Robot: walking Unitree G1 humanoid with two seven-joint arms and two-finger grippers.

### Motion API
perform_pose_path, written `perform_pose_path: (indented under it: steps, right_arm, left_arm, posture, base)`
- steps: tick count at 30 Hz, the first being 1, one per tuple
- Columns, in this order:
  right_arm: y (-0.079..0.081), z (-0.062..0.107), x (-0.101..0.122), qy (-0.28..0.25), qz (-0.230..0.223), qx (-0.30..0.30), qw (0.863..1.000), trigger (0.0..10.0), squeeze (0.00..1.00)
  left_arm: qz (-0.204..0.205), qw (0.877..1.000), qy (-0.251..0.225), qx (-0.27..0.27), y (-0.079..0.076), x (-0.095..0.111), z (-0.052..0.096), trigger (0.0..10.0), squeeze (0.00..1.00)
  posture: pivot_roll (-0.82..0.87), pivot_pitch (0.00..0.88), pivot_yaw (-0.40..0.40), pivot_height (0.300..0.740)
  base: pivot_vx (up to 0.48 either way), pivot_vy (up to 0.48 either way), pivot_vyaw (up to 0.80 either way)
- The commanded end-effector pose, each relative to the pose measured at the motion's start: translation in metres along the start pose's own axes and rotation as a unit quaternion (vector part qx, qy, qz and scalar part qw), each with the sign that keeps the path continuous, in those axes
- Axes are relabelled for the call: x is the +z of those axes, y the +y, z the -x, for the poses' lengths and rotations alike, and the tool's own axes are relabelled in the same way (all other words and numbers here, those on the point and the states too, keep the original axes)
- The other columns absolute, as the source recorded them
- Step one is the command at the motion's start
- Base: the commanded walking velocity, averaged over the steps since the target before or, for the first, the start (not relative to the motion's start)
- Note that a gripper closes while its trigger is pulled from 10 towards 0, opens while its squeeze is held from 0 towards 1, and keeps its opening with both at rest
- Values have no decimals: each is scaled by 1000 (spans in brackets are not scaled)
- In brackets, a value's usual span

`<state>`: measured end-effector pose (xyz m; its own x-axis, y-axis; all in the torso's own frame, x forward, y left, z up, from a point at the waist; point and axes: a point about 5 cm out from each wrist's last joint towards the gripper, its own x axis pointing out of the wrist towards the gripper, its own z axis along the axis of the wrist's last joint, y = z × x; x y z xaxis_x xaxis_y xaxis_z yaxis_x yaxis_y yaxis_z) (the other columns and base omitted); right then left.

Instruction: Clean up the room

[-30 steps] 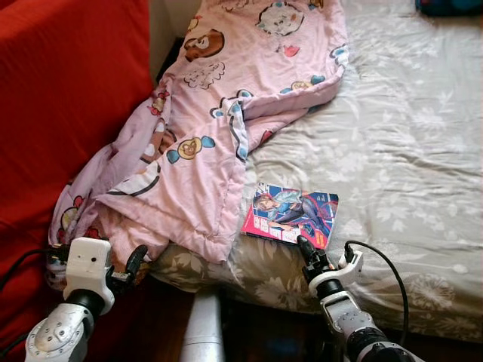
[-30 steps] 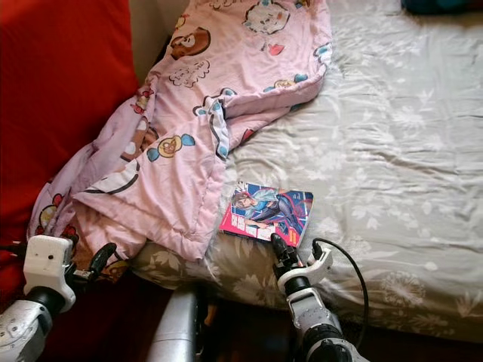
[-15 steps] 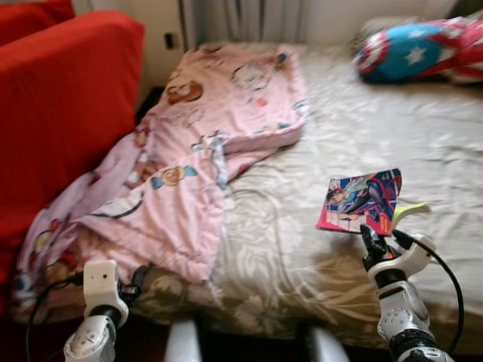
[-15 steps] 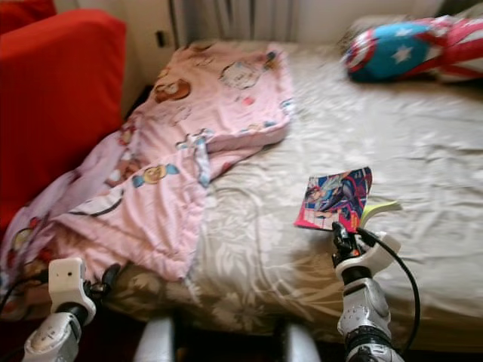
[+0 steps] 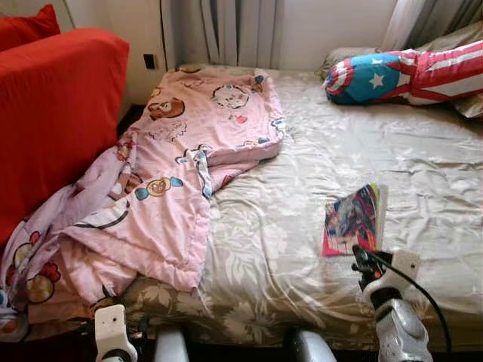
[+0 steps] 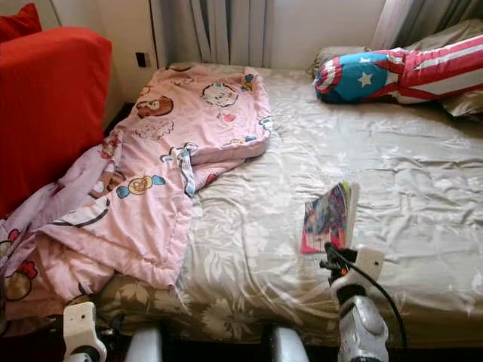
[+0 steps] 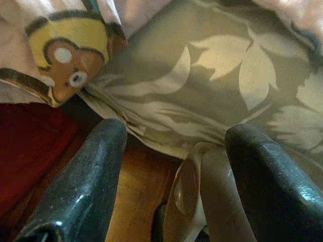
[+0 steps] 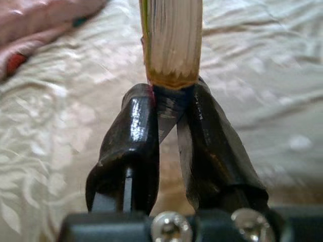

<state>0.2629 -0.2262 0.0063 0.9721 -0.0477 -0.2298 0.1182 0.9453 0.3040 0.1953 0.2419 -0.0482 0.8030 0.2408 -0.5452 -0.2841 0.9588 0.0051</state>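
We've got the right end effector [image 8: 169, 108] clamped tight on the bottom edge of a thick glossy comic book [image 5: 353, 220], held upright over the bed [image 5: 302, 249] w/ its wrinkled floral sheet. Left end effector [image 7: 174, 171] hangs low by the bed's front edge, fingers spread wide, empty. Pink quilted cartoon blanket [image 5: 173, 173] drapes off the bed's left side

Bed [image 5: 423, 162], red sofa [image 5: 53, 113], curtained window [image 5: 226, 34]

Readable text: none can be made out anywhere.
Comic book [image 5: 353, 221] cover: colourful artwork, any lettering too small and tilted to read.
Pink blanket [image 5: 181, 151]: cartoon animal pictures, no words legible.
Pillow [image 5: 377, 75]: white star emblem, no lettering.
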Motion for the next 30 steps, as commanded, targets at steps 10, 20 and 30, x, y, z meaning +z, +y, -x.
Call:
perform_pose_path:
  steps: [10,20,30]
  right_arm:
    - [7,-4,18,-41,27,5,999,10000,0]
    - [14,-7,14,-20,33,16,999,10000,0]
    - [22,-6,11,-30,35,12,999,10000,0]
  left_arm:
    - [-24,998,53,-3,-9,-22,2,10000,0]
    - [-64,990,117,-41,-16,-48,13,10000,0]
    - [-67,990,115,-47,-16,-46,11,10000,0]
  posture:
    - [15,0,-89,691]
    - [27,0,-117,740]
    - [25,0,-114,740]
  base:
    - [0,0,0]
    - [0,0,0]
    - [0,0,0]
